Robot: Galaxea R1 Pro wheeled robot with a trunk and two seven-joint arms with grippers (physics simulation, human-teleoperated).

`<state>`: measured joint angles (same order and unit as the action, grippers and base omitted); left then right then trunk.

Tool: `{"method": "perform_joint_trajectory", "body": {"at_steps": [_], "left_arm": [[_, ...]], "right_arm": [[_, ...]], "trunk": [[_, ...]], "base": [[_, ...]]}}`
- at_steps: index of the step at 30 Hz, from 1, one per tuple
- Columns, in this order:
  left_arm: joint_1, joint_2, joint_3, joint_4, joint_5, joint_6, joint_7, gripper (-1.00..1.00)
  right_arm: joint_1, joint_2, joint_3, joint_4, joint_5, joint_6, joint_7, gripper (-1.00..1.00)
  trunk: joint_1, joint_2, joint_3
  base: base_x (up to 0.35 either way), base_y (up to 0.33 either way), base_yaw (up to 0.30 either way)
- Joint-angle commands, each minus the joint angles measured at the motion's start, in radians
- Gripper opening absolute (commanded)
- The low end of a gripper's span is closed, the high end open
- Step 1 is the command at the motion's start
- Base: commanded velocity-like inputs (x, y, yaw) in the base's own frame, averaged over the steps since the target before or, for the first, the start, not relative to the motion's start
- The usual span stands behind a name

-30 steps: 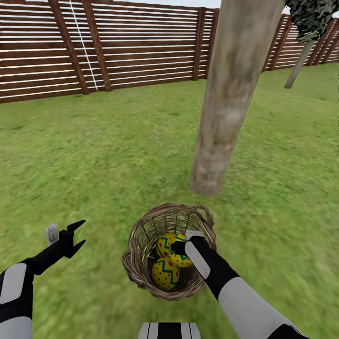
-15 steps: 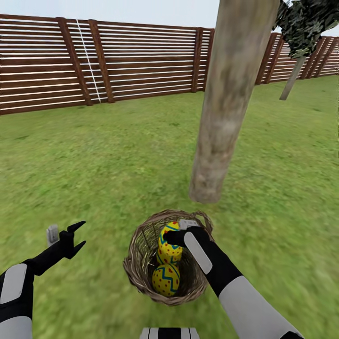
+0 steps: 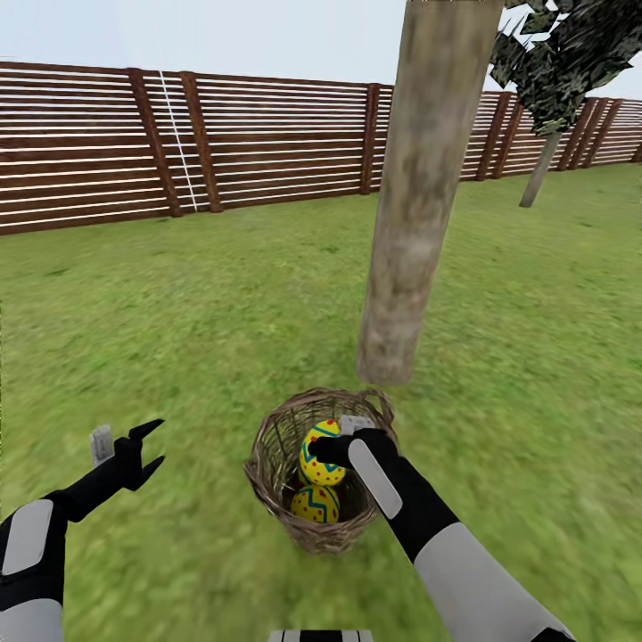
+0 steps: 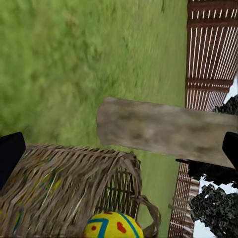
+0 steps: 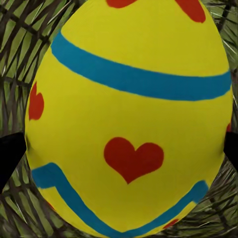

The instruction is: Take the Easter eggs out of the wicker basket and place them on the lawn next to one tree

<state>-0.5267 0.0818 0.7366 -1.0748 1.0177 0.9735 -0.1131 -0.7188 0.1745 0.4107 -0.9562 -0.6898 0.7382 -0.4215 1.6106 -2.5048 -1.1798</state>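
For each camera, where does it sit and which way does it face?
Head: high on the robot, facing down-forward at basket, trunk, fence; both arms show.
Left wrist: on the left gripper, facing basket and trunk; dark fingertips at the edges.
Right wrist: on the right gripper, facing the held egg.
All share that egg.

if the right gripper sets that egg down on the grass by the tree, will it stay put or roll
The egg in the right gripper looks smooth and rounded, so it may roll a little. The lawn appears flat beside the tree, which should stop it quickly. Its glossy shell could slip in the fingers.
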Motion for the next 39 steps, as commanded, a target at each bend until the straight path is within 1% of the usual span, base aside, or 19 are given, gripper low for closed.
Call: {"method": "perform_joint_trajectory", "body": {"at_steps": [1, 4, 5, 8, 11, 13, 14, 16, 18, 20, 21, 22, 25, 27, 28, 29, 31, 37, 39], "left_arm": [[-0.001, 0.0, 0.003, -0.002, -0.01, 0.006, -0.012, 1.0], [-0.001, 0.005, 0.003, -0.015, -0.009, 0.007, -0.024, 1.0], [-0.001, 0.004, 0.003, -0.017, -0.008, 0.007, -0.032, 1.0], [-0.001, 0.0, 0.003, -0.019, -0.008, 0.007, -0.043, 1.0], [-0.001, 0.002, 0.004, -0.019, -0.008, 0.007, -0.043, 1.0], [-0.001, 0.002, 0.004, -0.018, -0.008, 0.007, -0.043, 1.0], [-0.001, 0.001, 0.004, -0.018, -0.008, 0.007, -0.043, 1.0], [-0.001, 0.0, 0.003, -0.019, -0.008, 0.007, -0.043, 1.0], [-0.001, 0.0, 0.003, -0.019, -0.008, 0.007, -0.043, 1.0], [-0.001, 0.001, 0.003, -0.02, -0.008, 0.007, -0.043, 1.0], [-0.001, 0.001, 0.003, -0.02, -0.008, 0.007, -0.043, 1.0], [-0.001, 0.001, 0.003, -0.02, -0.008, 0.007, -0.043, 1.0], [-0.001, -0.001, 0.002, -0.02, -0.008, 0.007, -0.043, 1.0], [-0.001, -0.002, 0.001, -0.02, -0.008, 0.007, -0.043, 1.0], [-0.001, -0.002, 0.0, -0.02, -0.008, 0.007, -0.043, 1.0], [-0.001, -0.003, -0.002, -0.019, -0.008, 0.007, -0.043, 1.0], [-0.001, -0.004, -0.003, -0.018, -0.008, 0.008, -0.043, 1.0], [-0.001, -0.005, -0.003, -0.019, -0.008, 0.018, -0.045, 1.0], [-0.001, -0.005, -0.003, -0.019, 0.009, 0.019, -0.045, 1.0]], "right_arm": [[-0.001, 0.0, 0.001, -0.001, -0.01, 0.001, -0.011, -1.0], [-0.001, 0.0, 0.0, -0.004, -0.009, 0.001, -0.011, -1.0], [-0.001, -0.01, 0.0, -0.018, -0.008, 0.001, -0.01, -1.0], [0.011, -0.034, 0.0, -0.172, -0.008, 0.001, -0.008, -1.0], [0.031, -0.055, 0.0, -0.269, -0.008, 0.005, -0.008, -1.0], [0.034, -0.07, -0.003, -0.32, -0.02, 0.12, -0.004, -1.0], [0.034, -0.074, -0.005, -0.344, -0.054, 0.188, 0.011, -1.0], [0.035, -0.098, -0.006, -0.376, -0.161, 0.246, 0.063, -1.0], [0.035, -0.156, -0.007, -0.406, -0.255, 0.261, 0.106, -1.0], [0.035, -0.204, -0.009, -0.448, -0.301, 0.264, 0.145, -1.0], [0.035, -0.237, -0.011, -0.467, -0.318, 0.264, 0.199, -1.0], [0.035, -0.255, -0.014, -0.474, -0.331, 0.264, 0.271, -1.0], [0.035, -0.33, -0.048, -0.48, -0.346, 0.264, 0.629, -1.0], [0.035, -0.392, -0.076, -0.48, -0.347, 0.262, 0.758, -1.0], [0.035, -0.406, -0.102, -0.479, -0.347, 0.261, 0.782, -1.0], [0.035, -0.414, -0.143, -0.476, -0.347, 0.261, 0.797, -1.0], [0.035, -0.419, -0.17, -0.472, -0.347, 0.26, 0.805, -1.0], [0.036, -0.418, -0.179, -0.472, -0.347, 0.258, 0.808, -1.0], [0.036, -0.415, -0.178, -0.471, -0.347, 0.258, 0.808, -1.0]], "trunk": [[-0.001, 0.0, -0.001], [-0.001, 0.0, -0.001], [-0.001, 0.0, -0.001], [-0.001, 0.0, -0.001], [-0.001, 0.0, -0.001], [-0.001, 0.0, -0.001], [-0.001, 0.0, -0.001], [-0.001, 0.0, -0.001], [-0.001, 0.0, -0.001], [-0.001, 0.0, -0.001], [-0.001, 0.0, -0.001], [-0.001, 0.0, -0.001], [-0.001, 0.0, -0.001], [-0.001, 0.0, -0.001], [-0.001, 0.0, -0.001], [-0.001, 0.0, -0.001], [-0.001, 0.0, 0.0], [-0.001, 0.0, 0.005], [-0.001, 0.0, 0.007]], "base": [[-0.087, 0.0, 0.0], [-0.019, 0.0, 0.0], [-0.003, 0.0, 0.0], [0.0, 0.0, 0.0], [0.0, 0.0, 0.0], [0.0, 0.0, 0.0], [0.0, 0.0, 0.0], [0.0, 0.0, 0.0], [0.0, 0.0, 0.0], [0.0, 0.0, 0.0], [0.0, 0.0, 0.0], [0.0, 0.0, 0.0], [0.0, 0.0, 0.0], [0.0, 0.0, 0.0], [0.0, 0.0, 0.0], [0.0, 0.0, -0.044], [0.0, 0.0, -0.163], [0.0, 0.0, -0.249], [0.0, 0.0, -0.257]]}}
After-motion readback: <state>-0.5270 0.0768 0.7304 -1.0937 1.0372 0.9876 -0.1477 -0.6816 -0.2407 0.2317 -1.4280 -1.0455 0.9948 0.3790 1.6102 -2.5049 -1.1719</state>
